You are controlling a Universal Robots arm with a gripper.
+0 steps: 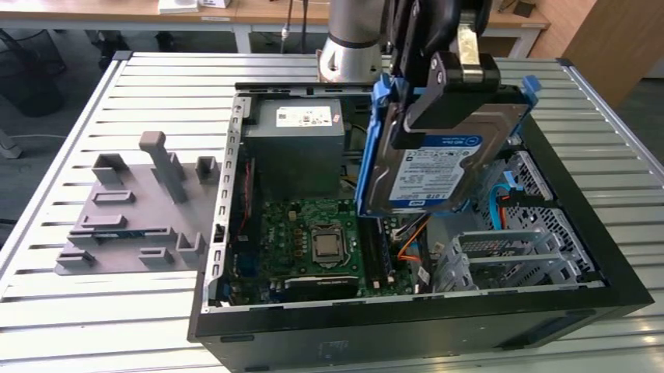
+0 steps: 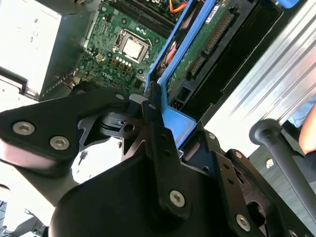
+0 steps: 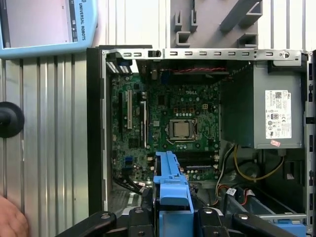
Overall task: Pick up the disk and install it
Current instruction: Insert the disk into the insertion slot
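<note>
While fingers (image 1: 447,84) clamp its top, the disk (image 1: 436,167) hangs over the case (image 1: 415,330).

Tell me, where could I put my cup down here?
Free: the bare table between the grey rack and the near edge, at the exterior view's left. Crowded: inside the computer case, with the disk held over it.
</note>
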